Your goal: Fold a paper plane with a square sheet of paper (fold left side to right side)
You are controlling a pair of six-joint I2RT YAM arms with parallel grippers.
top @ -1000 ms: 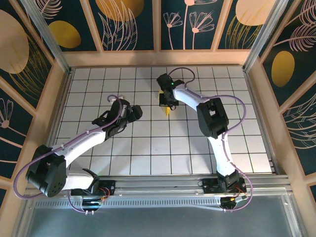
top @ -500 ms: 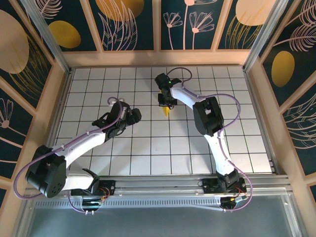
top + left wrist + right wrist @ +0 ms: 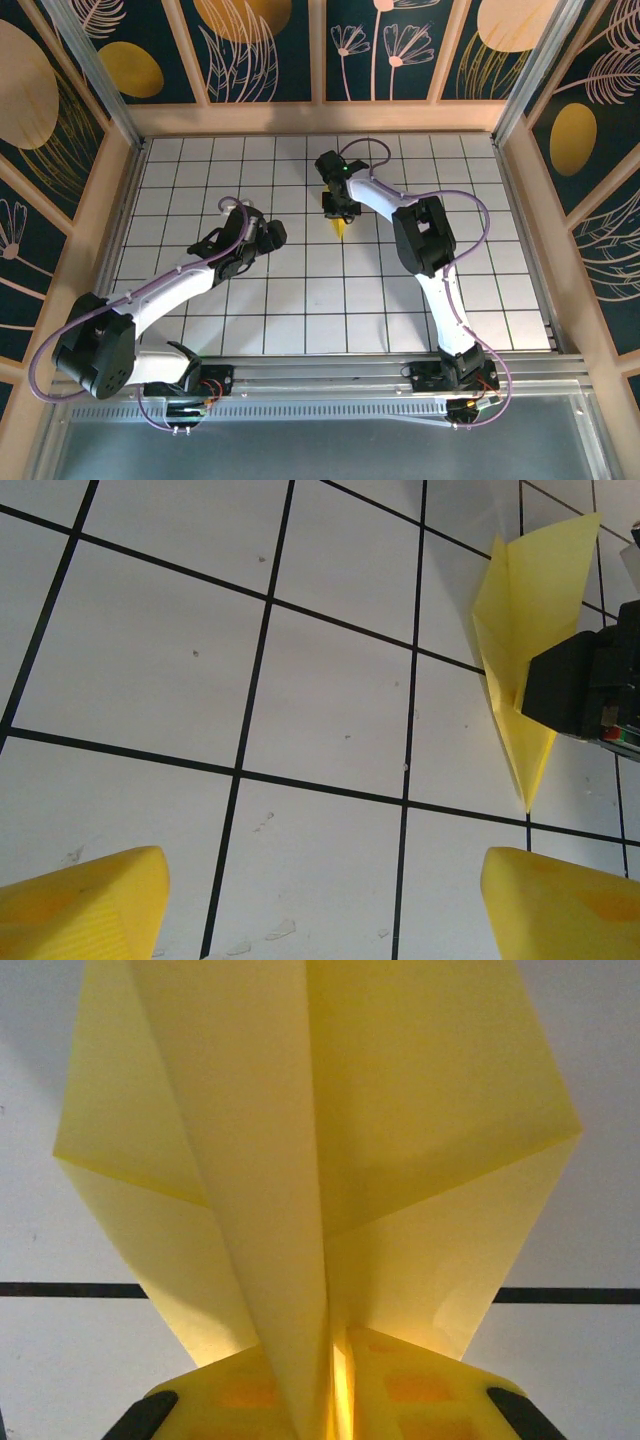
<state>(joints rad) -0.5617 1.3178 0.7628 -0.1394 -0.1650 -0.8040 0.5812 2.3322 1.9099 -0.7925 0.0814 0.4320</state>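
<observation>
The thin yellow paper plane [image 3: 320, 1160], a slim pointed dart with a centre crease, stands with its lower fold between the yellow pads [image 3: 240, 1395] of the right claw [image 3: 335, 1390]. In the top view it is a small yellow tip just under this claw, over the middle of the far part of the white gridded counter [image 3: 300, 300]. The pads are very close together, with the centre crease going down between them. A thin bright slit shows beside the paper, so I cannot tell if they press it or only stand around it.

The left claw [image 3: 320, 920] is wide apart with nothing between its fingertips. It hangs over bare tiles, well apart from the plane and to its left.

I judge that this paper is very light and soft. It has almost no stiffness of its own, except along the creases, where the layers lie double. It will bend or crumple under a hard pinch, and it can slide easily on the smooth tiles. The best place to take hold is, I think, the centre crease near the tail, where the folded layers are thickest. The open wings are weaker, and a grip there may spoil the folds.
</observation>
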